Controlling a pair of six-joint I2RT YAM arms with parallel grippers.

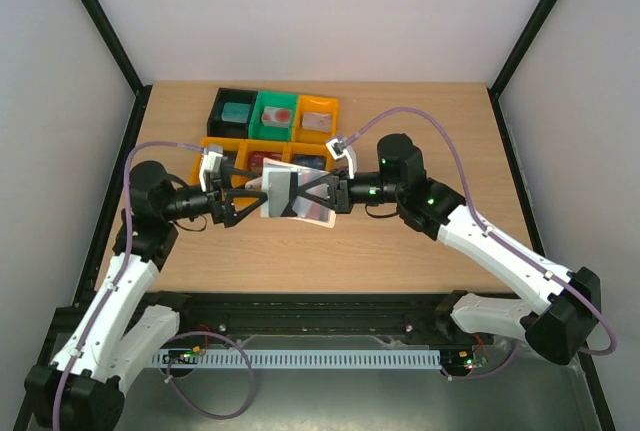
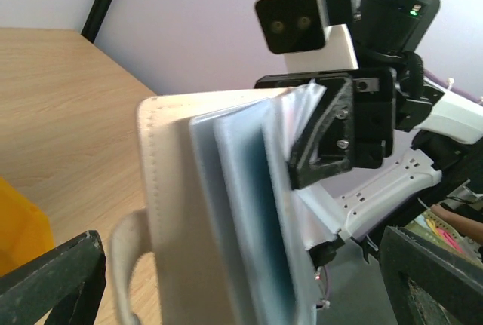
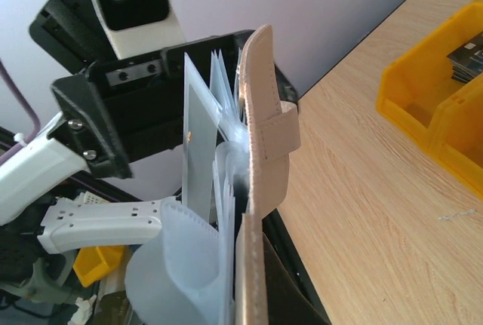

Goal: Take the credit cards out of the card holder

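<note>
Dark fingers [image 2: 53, 280] of the left gripper [image 1: 248, 201] fill the bottom corners of its own wrist view, one at each side. They are spread as wide as they go and hold nothing.

Straight ahead of them stands the card holder [image 2: 181, 212], lifted clear of the counter [image 1: 420, 251] and hanging in the air between the two arms. Its tan cover, with the stitched edge and a small strap [image 2: 128, 257], faces the left gripper. Behind the cover the grey-blue inner leaves [image 2: 249, 204] fan open toward the right. The holder's long edge runs up and down in that view. From above it lies along the line joining the two grippers, so the spread fingers stand to either side of it.

No credit card shows plainly among the leaves from either wrist. A pinkish edge [image 1: 318, 214] at the holder's lower right corner in the overhead view may be one poking out, but it is too small to be sure.

On the far side the right gripper [image 2: 321, 140] is pressed together on the fanned leaves and carries the holder alone.

The left arm is the free one, and the holder sits right at its fingertips. The coming move likely turns on getting those fingers past the tan cover to the leaves behind it.
</note>
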